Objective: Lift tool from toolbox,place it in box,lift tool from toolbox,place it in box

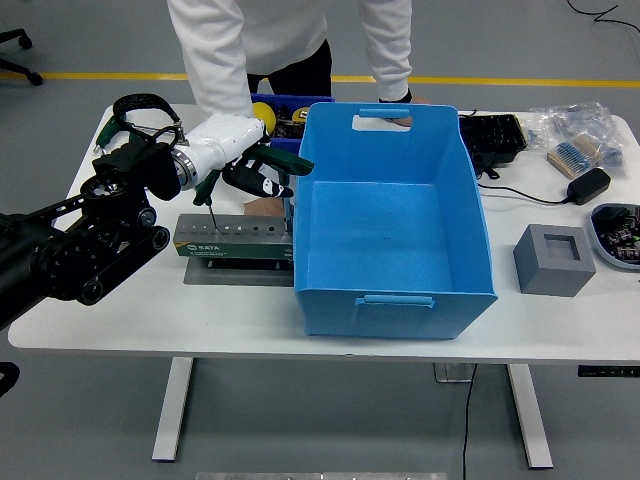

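The tool, a green-handled screwdriver-type item, is held just above the toolbox, a grey and green slotted rack near the table's left edge. Your left hand, white-shelled, is closed around the handle; a thin shaft hangs down toward the rack's slots. The handle's long axis runs roughly level, pointing right toward the blue box; exact tilt cannot be determined. Progress: the box interior appears empty, so judge no tool as delivered. The first lift is under way; one placement, a second lift and a second placement remain. A person stands at the table's far edge, one hand resting at the box's far handle.
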{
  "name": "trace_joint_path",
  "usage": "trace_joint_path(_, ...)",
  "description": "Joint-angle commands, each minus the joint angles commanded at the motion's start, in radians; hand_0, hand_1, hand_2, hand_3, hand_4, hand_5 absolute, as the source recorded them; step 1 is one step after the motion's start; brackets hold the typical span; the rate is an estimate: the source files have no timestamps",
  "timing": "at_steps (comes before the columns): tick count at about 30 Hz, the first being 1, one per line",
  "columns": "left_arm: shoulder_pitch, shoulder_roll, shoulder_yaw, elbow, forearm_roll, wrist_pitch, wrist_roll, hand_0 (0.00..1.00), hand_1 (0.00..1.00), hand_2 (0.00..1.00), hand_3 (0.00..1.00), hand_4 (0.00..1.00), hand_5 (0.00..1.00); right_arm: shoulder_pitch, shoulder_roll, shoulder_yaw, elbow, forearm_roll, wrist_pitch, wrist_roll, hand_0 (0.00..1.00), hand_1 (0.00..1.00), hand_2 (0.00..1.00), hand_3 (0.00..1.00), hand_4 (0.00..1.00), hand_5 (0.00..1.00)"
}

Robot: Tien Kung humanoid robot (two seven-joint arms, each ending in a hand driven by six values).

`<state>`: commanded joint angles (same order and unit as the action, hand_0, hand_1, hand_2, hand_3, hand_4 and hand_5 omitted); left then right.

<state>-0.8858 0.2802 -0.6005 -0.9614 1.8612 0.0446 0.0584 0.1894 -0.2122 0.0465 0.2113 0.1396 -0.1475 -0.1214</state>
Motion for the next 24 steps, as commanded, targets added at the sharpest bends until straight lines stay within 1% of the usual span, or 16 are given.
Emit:
trace_joint_path(4,0.001,-0.002,0.009,0.002,-0.022,0.03,0.0,0.216,0.057,0.087,0.089,0.998,0.73,0.0,0.0,0.0,0.0,0.0,-0.001,0.001,0.739,0.737,0.798,0.654,0.899,0.764)
trace_joint_path(5,0.002,-0.002,0.01,0.002,-0.024,0.034,-0.001,0.209,0.035,0.068,0.055,0.998,0.762,0.0,0.0,0.0,0.0,0.0,-0.001,0.001,0.739,0.737,0.796,0.653,0.899,0.763)
trace_joint_path(10,0.005,-0.002,0.017,0.006,-0.043,0.065,-0.009,0.209,0.035,0.068,0.055,0.998,0.762,0.0,0.0,-0.001,0.0,0.002,-0.001,0.001,0.739,0.737,0.796,0.653,0.899,0.763)
trace_joint_path(11,0.005,-0.002,0.018,0.006,-0.046,0.07,-0.012,0.205,0.026,0.053,0.024,0.998,0.787,0.0,0.0,0.0,0.0,0.0,-0.001,0.001,0.739,0.736,0.795,0.652,0.897,0.763)
trace_joint_path(16,0.008,-0.001,0.024,0.008,-0.055,0.096,-0.03,0.205,0.026,0.053,0.024,0.998,0.787,0.0,0.0,-0.001,0.0,0.001,-0.001,0.002,0.739,0.736,0.795,0.652,0.897,0.763)
trace_joint_path(18,0.009,-0.001,0.025,0.008,-0.058,0.105,-0.036,0.201,0.015,0.042,0.01,0.998,0.806,0.0,0.0,-0.001,0.0,0.002,-0.001,0.002,0.739,0.735,0.794,0.65,0.895,0.761)
trace_joint_path(24,0.011,0.006,0.027,-0.001,-0.072,0.127,-0.061,0.198,0.009,0.034,0.002,0.998,0.807,-0.001,0.0,-0.001,-0.001,0.003,-0.002,0.003,0.739,0.735,0.794,0.652,0.895,0.758)
